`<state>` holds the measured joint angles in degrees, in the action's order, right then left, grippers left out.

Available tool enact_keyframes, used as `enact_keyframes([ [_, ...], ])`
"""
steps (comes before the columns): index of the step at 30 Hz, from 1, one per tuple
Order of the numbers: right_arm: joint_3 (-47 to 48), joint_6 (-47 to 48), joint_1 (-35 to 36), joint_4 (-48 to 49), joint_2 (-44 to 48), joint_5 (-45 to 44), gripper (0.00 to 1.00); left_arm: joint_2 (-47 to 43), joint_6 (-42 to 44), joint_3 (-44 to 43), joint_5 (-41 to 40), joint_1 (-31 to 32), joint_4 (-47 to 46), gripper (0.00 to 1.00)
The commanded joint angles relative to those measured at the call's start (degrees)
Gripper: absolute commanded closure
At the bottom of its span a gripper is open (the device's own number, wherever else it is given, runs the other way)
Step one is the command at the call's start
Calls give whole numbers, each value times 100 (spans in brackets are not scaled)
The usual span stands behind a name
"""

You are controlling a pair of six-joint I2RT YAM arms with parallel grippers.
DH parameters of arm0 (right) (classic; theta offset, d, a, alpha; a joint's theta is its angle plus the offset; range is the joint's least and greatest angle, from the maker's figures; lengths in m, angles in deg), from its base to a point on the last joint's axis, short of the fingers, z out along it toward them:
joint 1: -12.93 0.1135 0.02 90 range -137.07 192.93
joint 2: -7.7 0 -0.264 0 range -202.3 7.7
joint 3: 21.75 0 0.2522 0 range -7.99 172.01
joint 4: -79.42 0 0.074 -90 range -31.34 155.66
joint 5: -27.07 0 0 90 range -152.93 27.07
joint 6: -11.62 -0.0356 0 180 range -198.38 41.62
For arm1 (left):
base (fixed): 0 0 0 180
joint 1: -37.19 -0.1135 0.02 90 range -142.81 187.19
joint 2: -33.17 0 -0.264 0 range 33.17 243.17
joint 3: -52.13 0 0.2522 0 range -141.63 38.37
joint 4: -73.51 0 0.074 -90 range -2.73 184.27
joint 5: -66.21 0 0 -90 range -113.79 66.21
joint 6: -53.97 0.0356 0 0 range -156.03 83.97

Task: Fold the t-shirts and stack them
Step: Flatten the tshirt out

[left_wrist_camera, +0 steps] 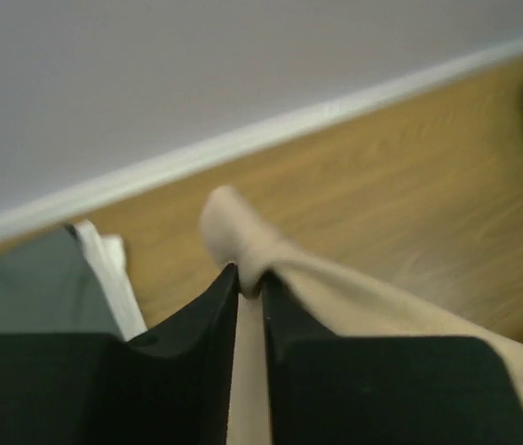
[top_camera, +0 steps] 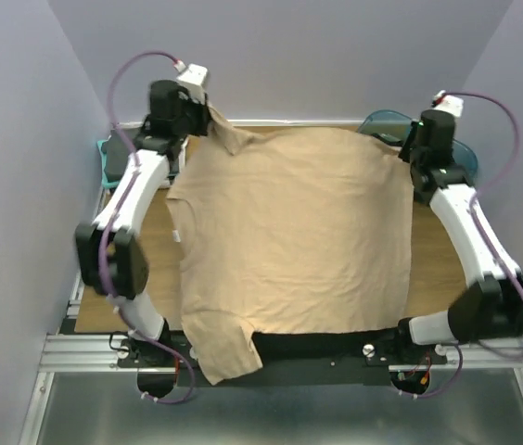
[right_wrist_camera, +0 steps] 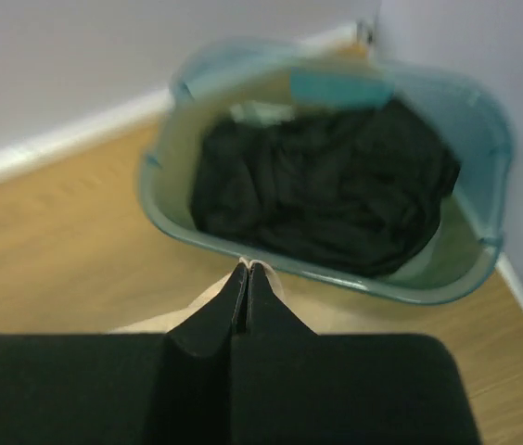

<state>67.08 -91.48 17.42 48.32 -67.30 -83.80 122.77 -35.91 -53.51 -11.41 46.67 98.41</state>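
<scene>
A tan t-shirt (top_camera: 289, 232) lies spread over most of the table, one sleeve hanging off the near edge. Its far left corner rises to my left gripper (top_camera: 210, 113). In the left wrist view the fingertips (left_wrist_camera: 229, 278) stand a sliver apart with tan cloth (left_wrist_camera: 243, 241) bunched between them. My right gripper (top_camera: 409, 148) is at the shirt's far right corner. Its jaws (right_wrist_camera: 248, 266) are shut on a thin edge of tan cloth. Dark t-shirts (right_wrist_camera: 326, 185) lie crumpled in the tub. Grey (left_wrist_camera: 30, 278) and white (left_wrist_camera: 104, 264) cloth lies at the far left.
A teal plastic tub (right_wrist_camera: 336, 271) stands in the far right corner against the walls, just beyond my right gripper, its rim (top_camera: 384, 119) showing from above. A teal-edged pile (top_camera: 106, 165) sits by the left wall. A white baseboard (left_wrist_camera: 243, 139) runs along the table's far edge.
</scene>
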Motion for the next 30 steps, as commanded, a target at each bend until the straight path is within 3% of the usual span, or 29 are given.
enact_keyframes([
  [1, 6, 97, -45, 872, -1153, -16, 100, 1601, 6, -715, 536, -7, -68, 54],
  [2, 164, 106, -62, 856, -1705, 55, 95, 2126, -142, -1231, 659, -7, -7, 23],
  [3, 288, 89, -62, 847, -1911, 169, 83, 2297, -248, -1410, 799, -7, -6, 16],
  [4, 463, 97, -62, 855, -2052, 362, 45, 2412, -345, -1560, 966, 2, -41, 16],
  [6, 579, 115, -54, 847, -2211, 530, 12, 2413, -477, -1649, 994, 80, -24, 16],
  [9, 465, 150, -54, 847, -1923, 794, 5, 1967, -679, -1038, 732, 125, -24, 15],
  [19, -563, -131, 43, 346, -762, 2050, 4, 401, -1216, 2023, 46, 125, 257, 14],
  [20, -746, -235, 78, 302, -657, 2486, 4, 217, -1251, 2355, -7, 116, 310, 12],
  [23, -1063, -490, 140, 249, -533, 2972, 5, -21, -1400, 2753, -315, 90, 485, 9],
  [30, -1899, -755, 596, 240, -428, 3220, 5, -548, -1795, 3659, -526, -244, 662, 7],
])
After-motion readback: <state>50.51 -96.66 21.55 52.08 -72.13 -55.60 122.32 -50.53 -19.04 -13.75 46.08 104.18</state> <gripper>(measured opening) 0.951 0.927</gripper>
